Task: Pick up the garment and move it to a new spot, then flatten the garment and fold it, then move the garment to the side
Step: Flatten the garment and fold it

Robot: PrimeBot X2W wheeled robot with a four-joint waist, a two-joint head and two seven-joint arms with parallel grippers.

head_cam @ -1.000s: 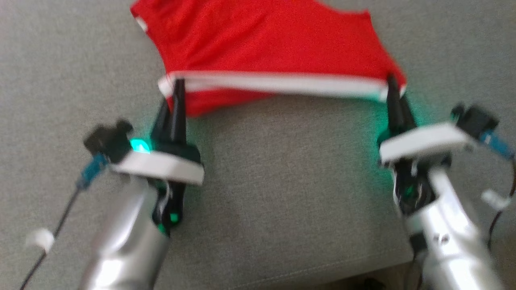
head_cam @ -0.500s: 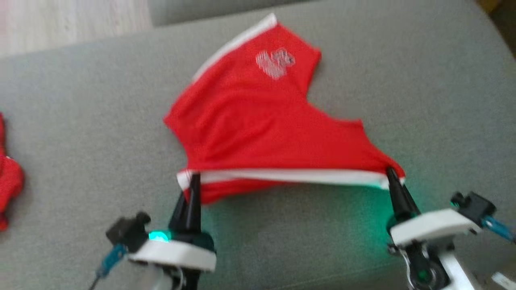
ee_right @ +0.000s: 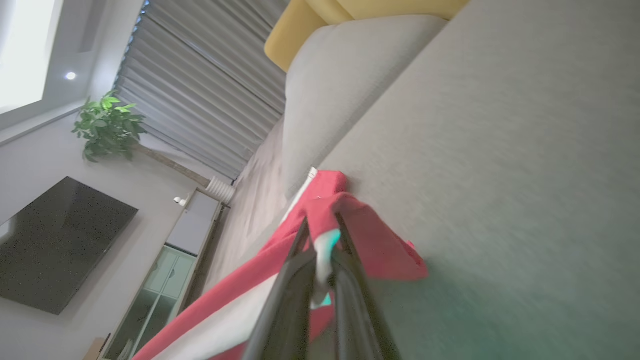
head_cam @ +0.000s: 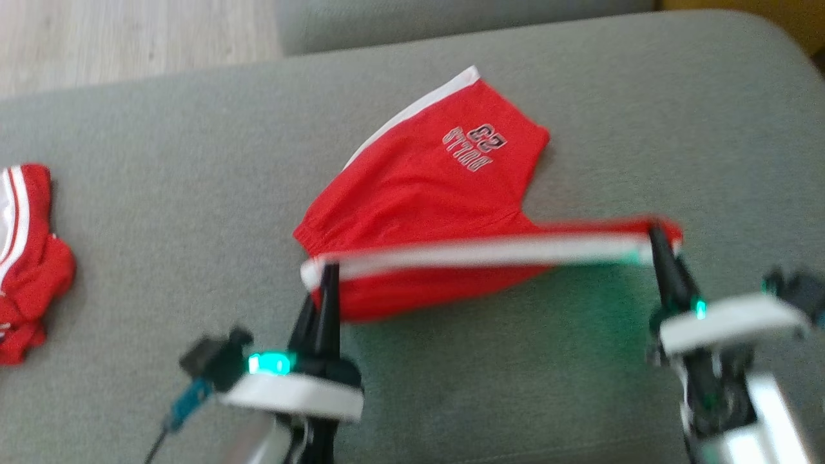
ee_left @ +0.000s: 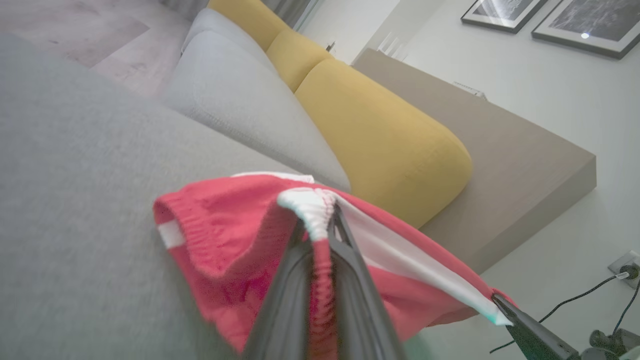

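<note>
The garment point(head_cam: 419, 193) is red with a white side stripe and white printed lettering, and it lies on the grey cushion point(head_cam: 161, 193). Its near white-banded edge is stretched taut between my two grippers and lifted off the cushion. My left gripper point(head_cam: 329, 274) is shut on the left end of that band, which bunches over the closed fingertips in the left wrist view point(ee_left: 320, 220). My right gripper point(head_cam: 657, 235) is shut on the right end, with red and white cloth point(ee_right: 380, 250) pinched between its fingers point(ee_right: 322, 225). The right gripper's tip point(ee_left: 500, 302) also shows in the left wrist view.
A second red-and-white piece of clothing point(head_cam: 26, 270) lies crumpled at the cushion's left edge. Wooden floor point(head_cam: 129, 38) shows beyond the cushion's far left side. Another grey cushion point(head_cam: 451, 19) sits behind, and yellow cushions point(ee_left: 380, 135) lie further off.
The head camera has shifted, so more of the cushion and the second piece of clothing show. Both grippers keep their hold; the stretched band now hangs higher, over the garment's near right part.
</note>
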